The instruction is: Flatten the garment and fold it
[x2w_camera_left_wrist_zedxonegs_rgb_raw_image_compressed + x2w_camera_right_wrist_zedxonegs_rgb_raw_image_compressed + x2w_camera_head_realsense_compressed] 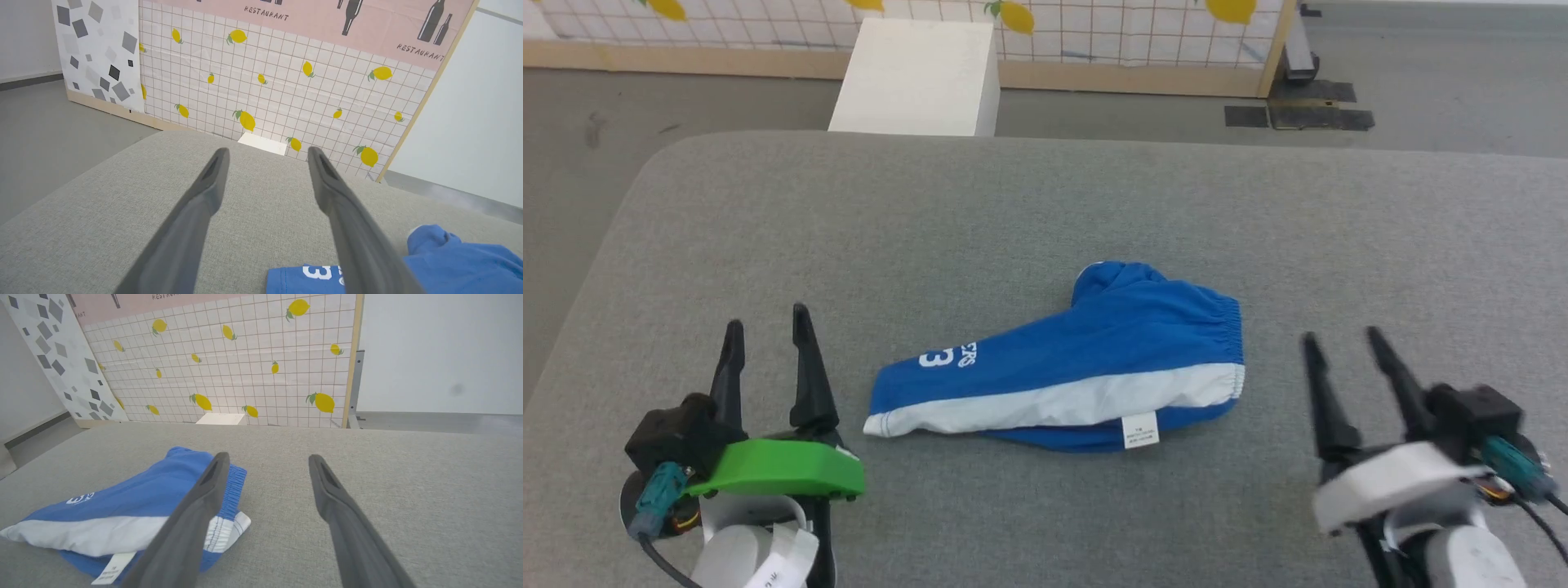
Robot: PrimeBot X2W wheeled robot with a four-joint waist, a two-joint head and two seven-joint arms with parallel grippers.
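Head view: the left end effector (768, 318) sits low on the left. Its two fingers are wide apart and hold nothing. The right end effector (1341, 335) sits low on the right, fingers apart too, empty. Between them the garment (1062, 367) lies folded over on the gray tabletop (1013, 204), touching neither. Farther back stands a white box (919, 77), then a lemon wall (1135, 33).

the garment (1062, 376) lies on the table (1013, 204) between the left hand (767, 318) and the right hand (1342, 334), touching neither.
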